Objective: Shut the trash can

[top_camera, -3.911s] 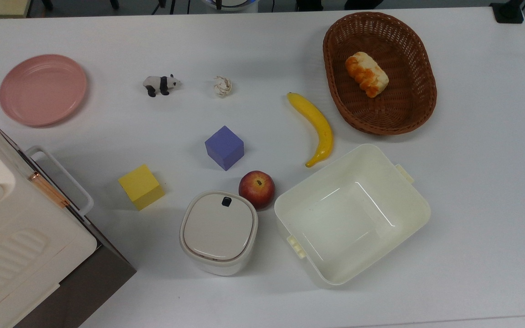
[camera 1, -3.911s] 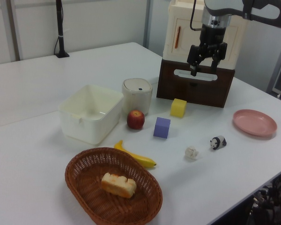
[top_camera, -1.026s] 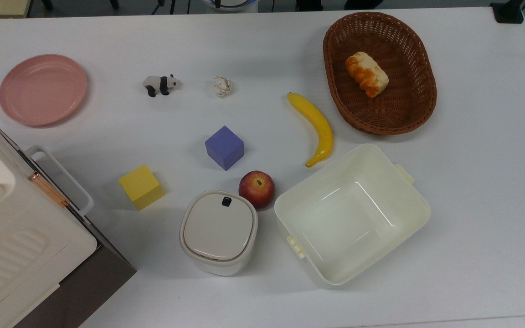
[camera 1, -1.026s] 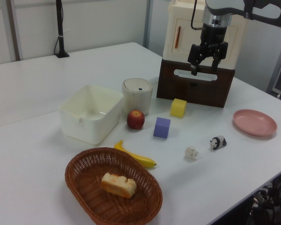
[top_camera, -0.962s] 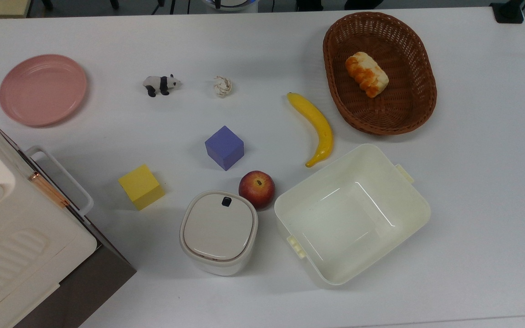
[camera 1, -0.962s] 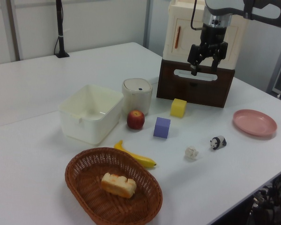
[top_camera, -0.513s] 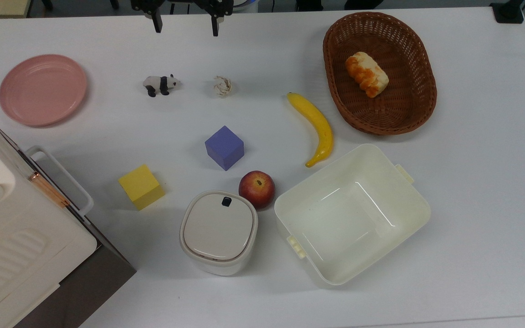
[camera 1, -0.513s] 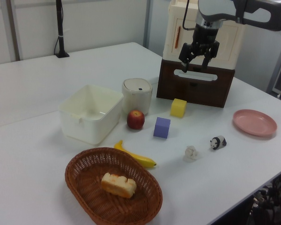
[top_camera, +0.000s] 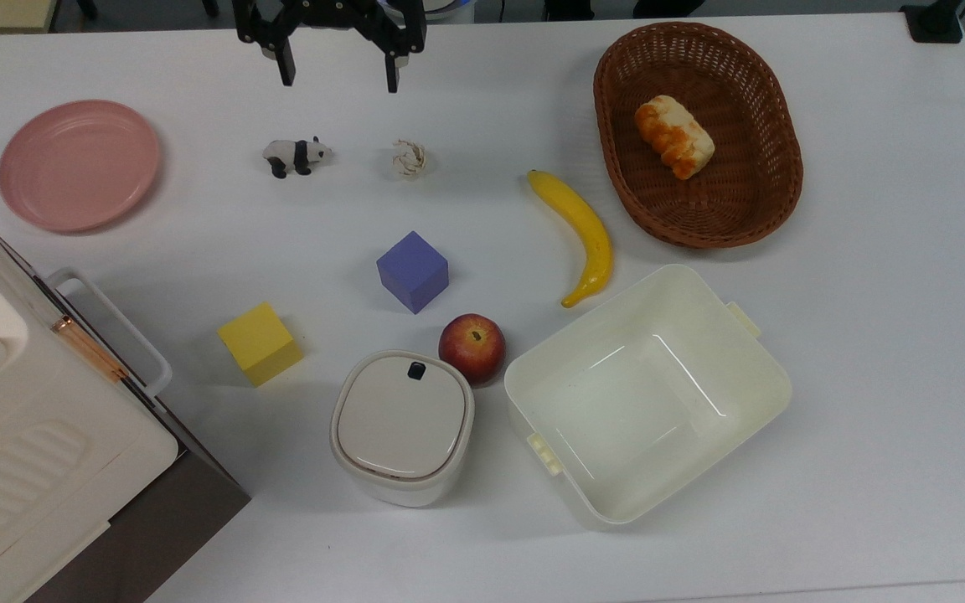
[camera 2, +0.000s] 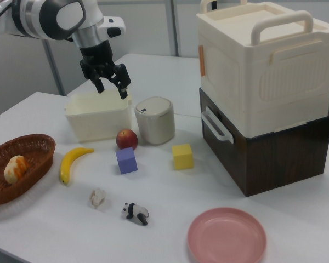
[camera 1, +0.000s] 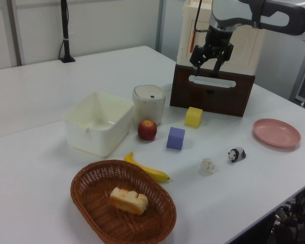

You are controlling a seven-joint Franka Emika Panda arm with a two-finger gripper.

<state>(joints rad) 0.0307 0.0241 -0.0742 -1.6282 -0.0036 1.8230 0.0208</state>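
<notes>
White trash can [top_camera: 403, 427] sits on the table [top_camera: 868, 352] with its beige lid flat and shut, black button [top_camera: 416, 369] toward the apple [top_camera: 472, 347]. Apple is just beside the can, possibly touching; hard to tell from the top view. Cream tub [top_camera: 647, 392] is on the top view's right of the can, yellow cube [top_camera: 260, 343] on the top view's left, purple cube [top_camera: 412, 270] beyond the apple. Gripper [top_camera: 338, 74] hangs in the air at the top edge of the top view, fingers spread wide apart, holding nothing, well apart from the can. Toy panda [top_camera: 296, 155] and crumpled paper ball [top_camera: 409, 158] lie below it in the top view. In the right view the gripper [camera 2: 111, 85] is up over the tub's far side.
</notes>
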